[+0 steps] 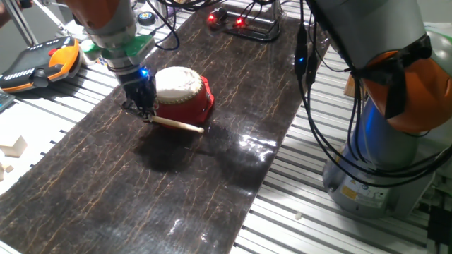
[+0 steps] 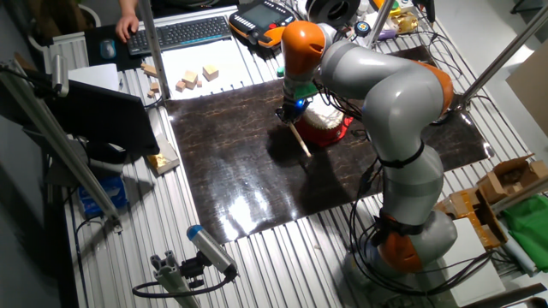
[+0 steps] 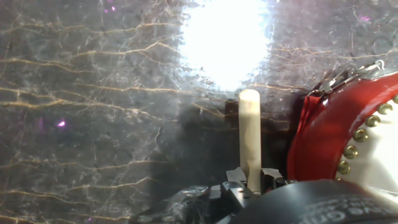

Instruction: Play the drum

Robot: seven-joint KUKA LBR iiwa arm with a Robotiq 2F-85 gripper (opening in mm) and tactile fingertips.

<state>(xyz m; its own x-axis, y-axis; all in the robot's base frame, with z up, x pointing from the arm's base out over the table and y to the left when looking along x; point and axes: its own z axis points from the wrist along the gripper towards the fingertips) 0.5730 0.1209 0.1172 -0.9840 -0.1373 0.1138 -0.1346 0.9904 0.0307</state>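
The drum [image 1: 182, 94] is small and round, with a glossy red body and a cream-white skin; it stands on the dark mat [image 1: 141, 183]. It also shows in the other fixed view [image 2: 327, 122] and at the right edge of the hand view [image 3: 339, 134]. My gripper [image 1: 146, 114] is just left of the drum, low over the mat, shut on one end of a thin pale wooden stick [image 1: 178, 125]. The stick points out along the mat in front of the drum. In the hand view the stick [image 3: 250, 140] runs forward from the gripper [image 3: 250, 179].
An orange teach pendant [image 1: 35, 62] lies at the back left. Small wooden blocks [image 1: 14, 148] lie on the slotted table to the left. Cables and a device with red lights [image 1: 240, 25] sit at the far end of the mat. The arm's grey base [image 1: 381, 162] stands on the right.
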